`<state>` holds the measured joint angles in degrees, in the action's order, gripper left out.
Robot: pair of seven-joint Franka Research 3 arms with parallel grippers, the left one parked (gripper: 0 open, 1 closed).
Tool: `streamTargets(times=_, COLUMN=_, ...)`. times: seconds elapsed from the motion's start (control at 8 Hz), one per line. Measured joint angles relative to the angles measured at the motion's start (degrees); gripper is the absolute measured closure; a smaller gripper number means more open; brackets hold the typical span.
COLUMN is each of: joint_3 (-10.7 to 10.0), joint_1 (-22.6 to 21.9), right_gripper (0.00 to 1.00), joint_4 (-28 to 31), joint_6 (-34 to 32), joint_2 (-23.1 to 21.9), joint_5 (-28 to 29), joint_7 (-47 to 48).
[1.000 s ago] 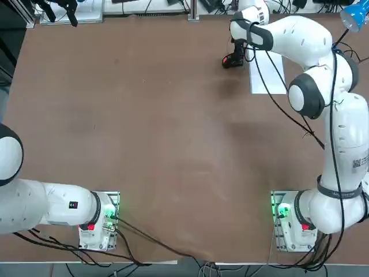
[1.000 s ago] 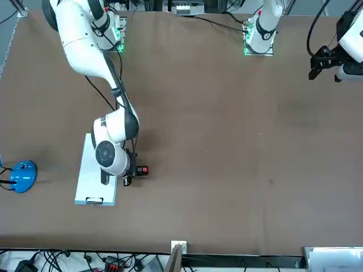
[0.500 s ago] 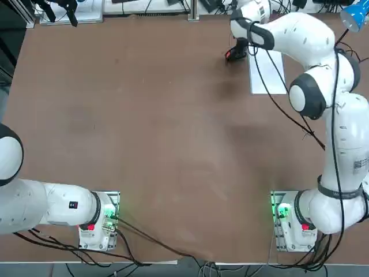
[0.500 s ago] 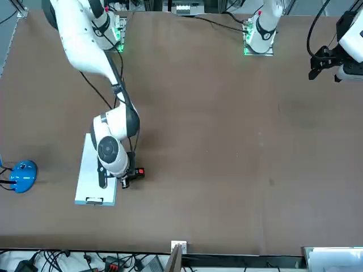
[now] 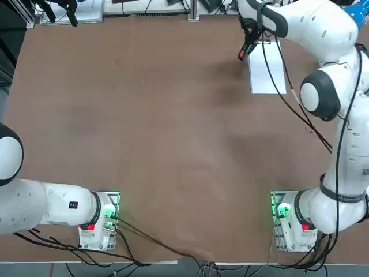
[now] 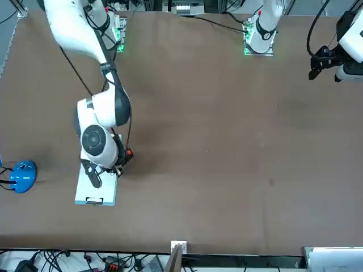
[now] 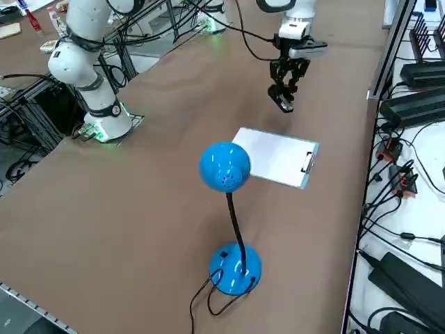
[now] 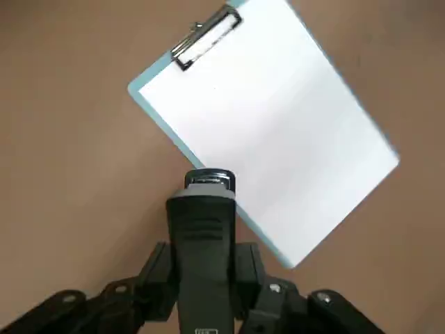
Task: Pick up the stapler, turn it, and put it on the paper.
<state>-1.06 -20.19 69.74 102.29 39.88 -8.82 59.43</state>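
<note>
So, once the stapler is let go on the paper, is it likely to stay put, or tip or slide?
The stapler looks rigid and compact, shut in the right gripper above the table, so probably no flopping. Its long, narrow body should rest stably if laid flat. The paper looks smooth on its clipboard, so it may slide slightly if released tilted.

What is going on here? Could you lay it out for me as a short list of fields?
holder: right gripper, raised above the table
gripper state: shut on the stapler
stapler: black, off the table, by the edge of the paper
paper: white sheet lying flat, metal clip at one short end
nearby: blue desk lamp beside the paper
step left: set the stapler down on the paper
</note>
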Motion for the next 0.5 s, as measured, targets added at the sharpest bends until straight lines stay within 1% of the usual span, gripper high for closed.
streamTargets(times=0.38, joint_3=-0.5, joint_1=2.6, right_gripper=0.59, joint_4=8.6, joint_6=0.0, joint_2=-5.6, joint_5=0.0, joint_7=-25.9)
streamTargets(times=0.5, joint_3=-0.5, joint_1=4.3, right_gripper=0.59, joint_4=11.6, joint_6=0.6, joint_2=-7.7, joint_5=0.0, joint_7=-33.9)
